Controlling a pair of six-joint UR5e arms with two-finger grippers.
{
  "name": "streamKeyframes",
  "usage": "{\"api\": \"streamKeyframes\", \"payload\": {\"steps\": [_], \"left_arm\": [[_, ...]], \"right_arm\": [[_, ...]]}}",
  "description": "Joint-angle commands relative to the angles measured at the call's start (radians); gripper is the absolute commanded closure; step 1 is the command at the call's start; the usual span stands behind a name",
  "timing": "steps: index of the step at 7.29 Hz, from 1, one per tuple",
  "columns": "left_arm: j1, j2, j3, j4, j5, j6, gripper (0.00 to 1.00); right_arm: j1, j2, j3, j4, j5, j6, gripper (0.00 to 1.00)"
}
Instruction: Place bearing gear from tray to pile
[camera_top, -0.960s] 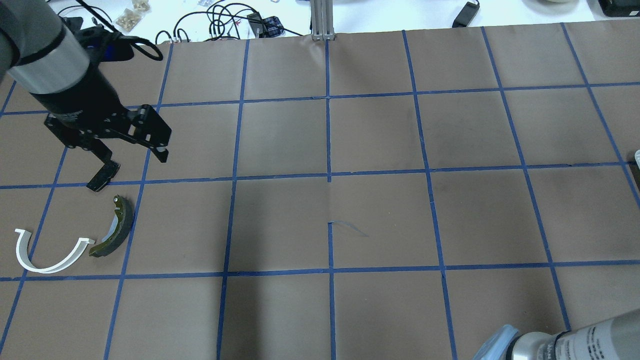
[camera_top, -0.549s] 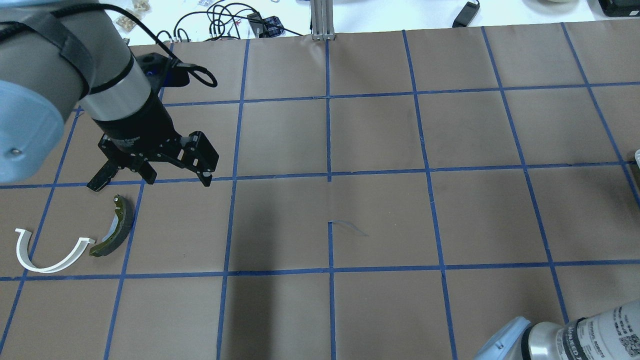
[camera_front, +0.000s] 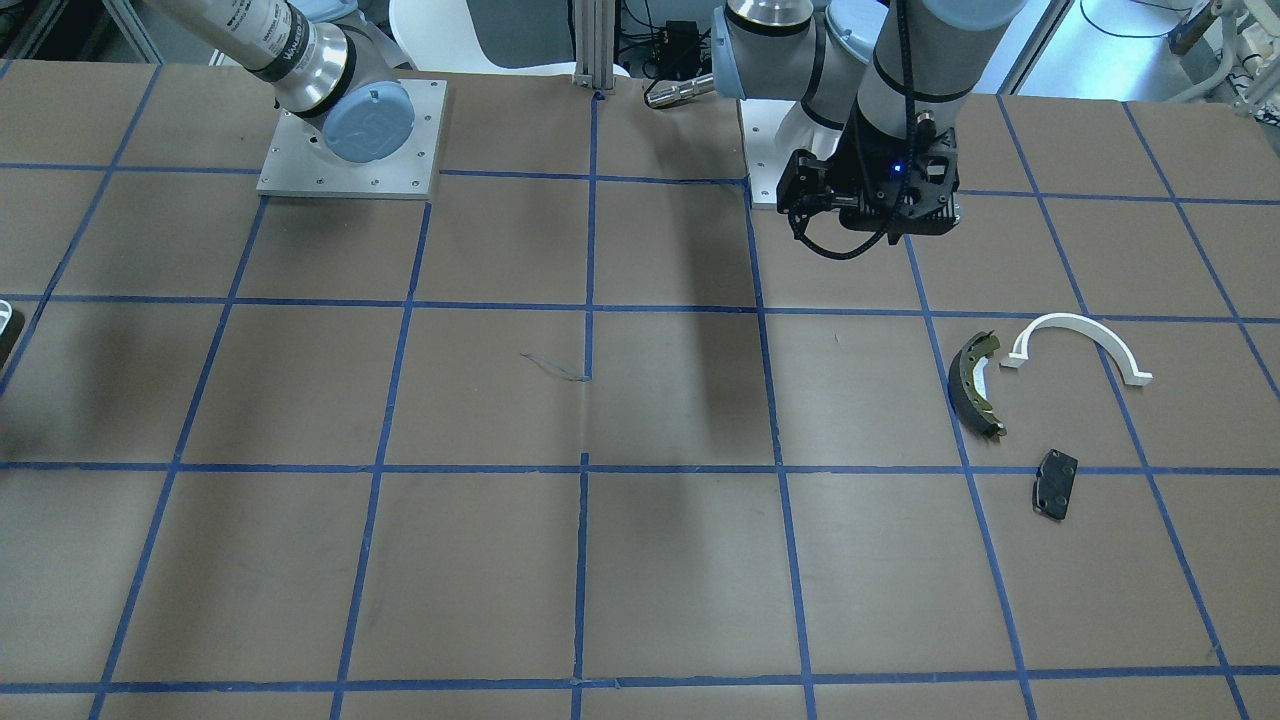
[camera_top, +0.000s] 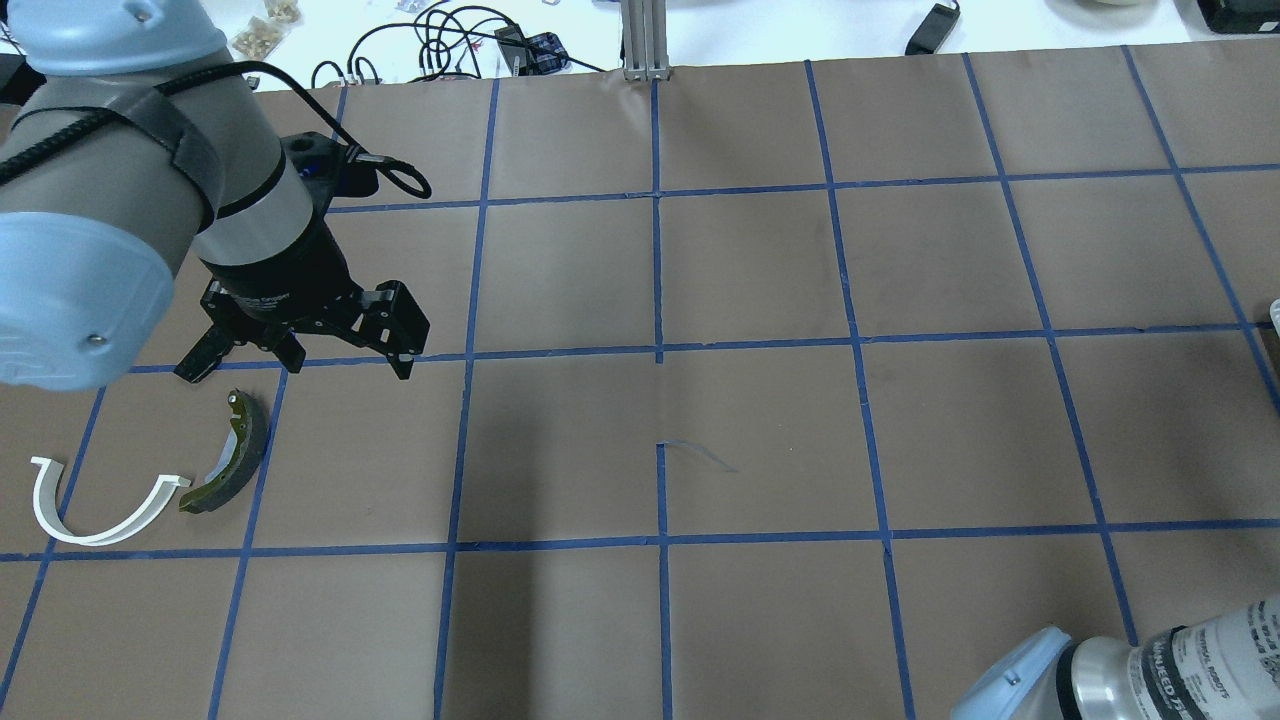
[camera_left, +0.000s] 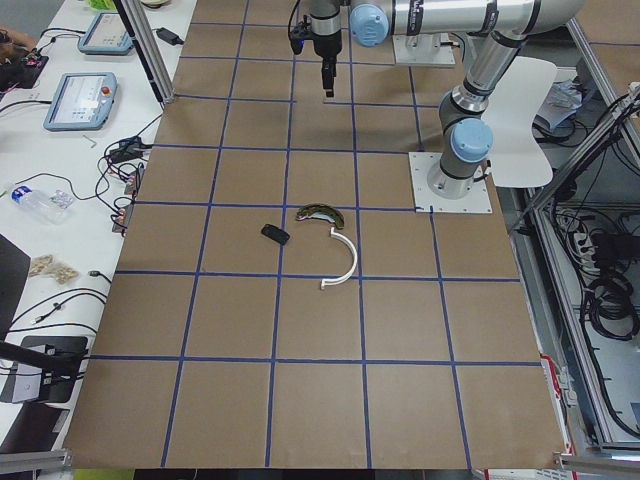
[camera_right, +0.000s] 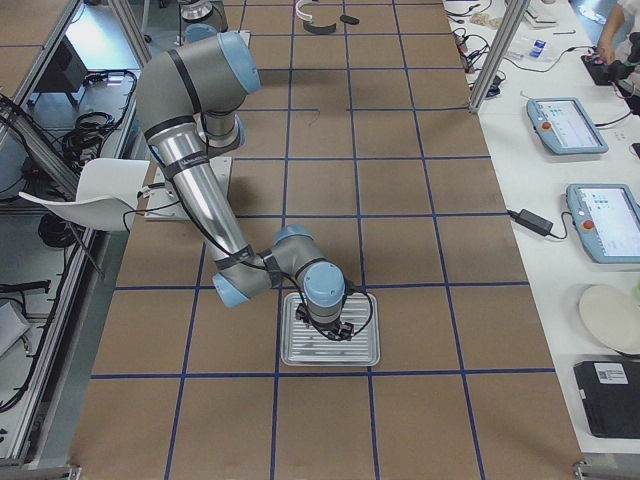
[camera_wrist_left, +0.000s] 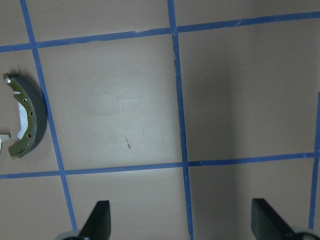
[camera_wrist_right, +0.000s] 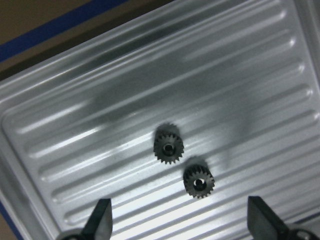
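Two small dark bearing gears (camera_wrist_right: 168, 146) (camera_wrist_right: 198, 182) lie close together on the ribbed silver tray (camera_wrist_right: 225, 75). My right gripper (camera_wrist_right: 180, 220) hovers over them, open and empty; the exterior right view shows it above the tray (camera_right: 370, 358). The pile lies at the left: an olive brake shoe (camera_top: 230, 455), a white half-ring arch (camera_top: 95, 505) and a flat black brake pad (camera_front: 1055, 483). My left gripper (camera_top: 345, 362) is open and empty, above the table just right of the pad and beyond the shoe (camera_wrist_left: 27, 120).
The table is brown paper with a blue tape grid. Cables and small items lie beyond the far edge (camera_top: 440, 40). A metal post (camera_top: 645, 40) stands at the far middle. Only a sliver of the tray (camera_top: 1275, 315) shows at the overhead view's right edge.
My left gripper has moved right, away from the black brake pad, and has stayed open. The right arm's elbow has shifted slightly at the bottom right.
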Motion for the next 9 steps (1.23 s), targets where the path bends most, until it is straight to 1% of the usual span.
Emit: {"api": "streamKeyframes", "payload": {"steps": [1,3,4,5,6,7,9], "left_arm": [[0.025,0.013,0.103,-0.123,-0.076,0.008,0.00],[0.030,-0.028,0.105,-0.105,-0.084,0.003,0.00],[0.028,-0.045,0.106,-0.102,-0.063,0.002,0.00],[0.028,-0.042,0.105,-0.104,-0.061,0.002,0.00],[0.028,-0.042,0.105,-0.105,-0.059,0.002,0.00],[0.028,-0.042,0.103,-0.105,-0.058,0.002,0.00],[0.027,-0.047,0.102,-0.105,-0.061,0.002,0.00]], "right_arm": [[-0.001,0.014,-0.001,-0.009,0.039,-0.103,0.11],[-0.001,0.030,-0.004,-0.017,0.041,-0.197,0.19],[-0.001,0.031,-0.003,-0.018,0.041,-0.237,0.22],[-0.001,0.028,-0.006,-0.018,0.039,-0.235,0.27],[-0.001,0.028,-0.003,-0.018,0.041,-0.232,0.43],[-0.001,0.030,-0.004,-0.020,0.041,-0.238,0.54],[-0.001,0.031,-0.003,-0.027,0.041,-0.238,0.55]]}}
